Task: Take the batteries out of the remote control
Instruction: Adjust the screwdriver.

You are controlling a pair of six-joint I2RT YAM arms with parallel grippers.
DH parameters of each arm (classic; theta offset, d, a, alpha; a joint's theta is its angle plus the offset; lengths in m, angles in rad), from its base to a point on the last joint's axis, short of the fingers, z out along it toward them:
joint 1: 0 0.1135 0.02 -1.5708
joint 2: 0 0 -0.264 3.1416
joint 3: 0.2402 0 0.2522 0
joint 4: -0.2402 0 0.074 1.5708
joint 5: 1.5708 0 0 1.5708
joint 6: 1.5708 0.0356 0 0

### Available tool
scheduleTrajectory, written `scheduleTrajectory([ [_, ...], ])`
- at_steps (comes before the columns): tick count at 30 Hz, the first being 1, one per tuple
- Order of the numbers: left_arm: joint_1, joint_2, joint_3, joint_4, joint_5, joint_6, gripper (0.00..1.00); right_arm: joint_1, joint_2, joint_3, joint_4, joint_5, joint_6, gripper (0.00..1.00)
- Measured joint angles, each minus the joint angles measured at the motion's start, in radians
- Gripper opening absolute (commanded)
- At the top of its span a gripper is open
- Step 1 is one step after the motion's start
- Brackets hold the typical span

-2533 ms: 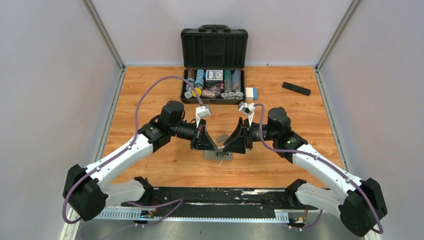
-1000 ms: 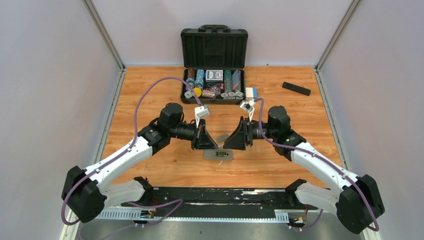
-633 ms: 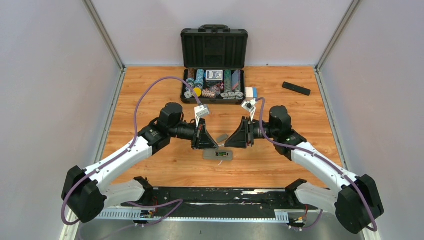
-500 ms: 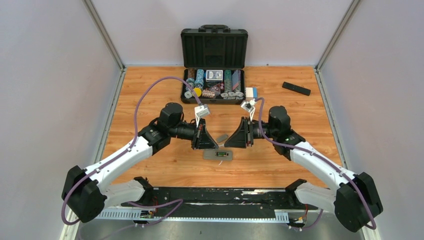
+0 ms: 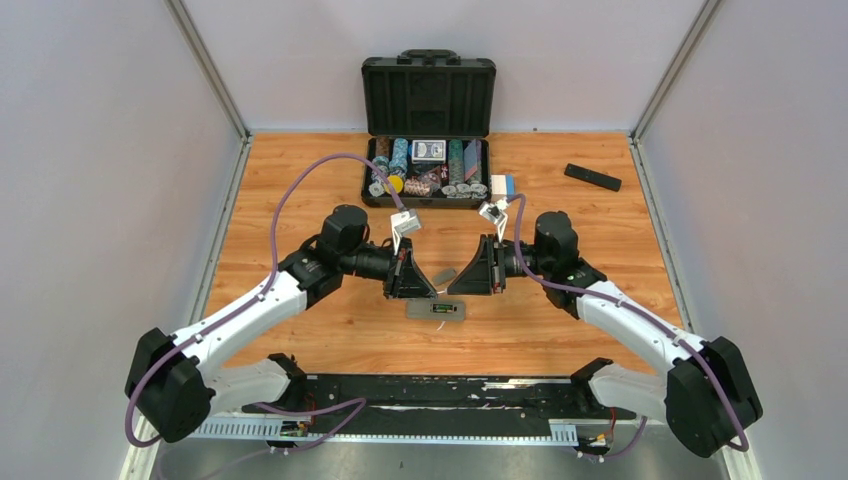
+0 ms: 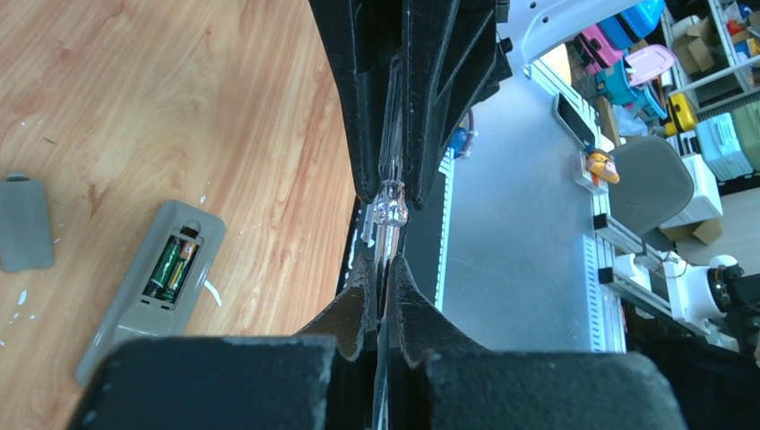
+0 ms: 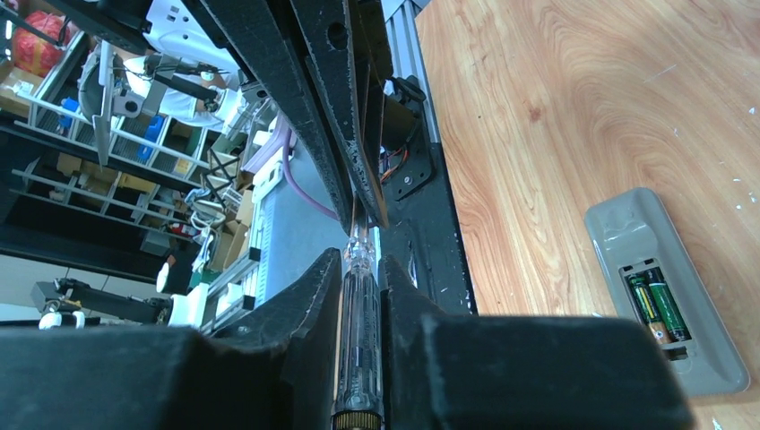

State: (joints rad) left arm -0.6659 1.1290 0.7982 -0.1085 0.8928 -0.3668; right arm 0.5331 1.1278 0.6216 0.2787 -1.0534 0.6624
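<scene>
The table [image 5: 300,180] is wood-grain board, smooth with a mild sheen. The remote [image 6: 121,318] and its loose cover [image 6: 25,221] are matt grey plastic. The batteries [image 7: 654,305] wear glossy dark wrappers. The screwdriver [image 7: 357,340] has a clear glossy plastic handle, a brassy cap and a thin metal shaft. The left gripper [image 6: 381,269] and right gripper [image 7: 358,262] have matt black plastic fingers, grainy and scuffed pale at the edges

- The left tool [image 5: 428,290] and right tool [image 5: 452,288], bridged by a clear screwdriver [image 6: 392,204], seemingly bar the drop onto the grey remote [image 5: 437,309].
- The tabletop [image 5: 360,330] on either side lies open.
</scene>
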Motion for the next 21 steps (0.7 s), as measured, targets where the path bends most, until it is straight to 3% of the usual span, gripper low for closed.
scheduleTrajectory([
  [4, 0.0, 0.002, 0.0, 0.0, 0.01, 0.005, 0.0, 0.0, 0.0, 0.0, 0.008, -0.014, 0.004, 0.0],
  [6, 0.0, 0.002, 0.0, 0.0, 0.01, 0.006, 0.02, 0.0, 0.0, 0.0, 0.007, -0.014, 0.003, 0.0],
  [7, 0.0, 0.003, 0.0, 0.0, 0.008, 0.006, 0.11, 0.0, 0.0, 0.0, 0.004, -0.013, 0.001, 0.0],
  [12, 0.0, 0.002, 0.0, -0.015, -0.08, 0.012, 0.74, 0.0, 0.0, 0.002, -0.038, 0.014, -0.029, 0.0],
  [15, 0.015, -0.002, 0.0, -0.033, -0.182, 0.001, 0.97, 0.001, 0.0, 0.005, -0.097, 0.034, -0.057, 0.0],
  [21, 0.053, -0.032, 0.0, -0.052, -0.334, -0.022, 1.0, 0.002, 0.0, 0.018, -0.199, 0.1, -0.102, 0.0],
])
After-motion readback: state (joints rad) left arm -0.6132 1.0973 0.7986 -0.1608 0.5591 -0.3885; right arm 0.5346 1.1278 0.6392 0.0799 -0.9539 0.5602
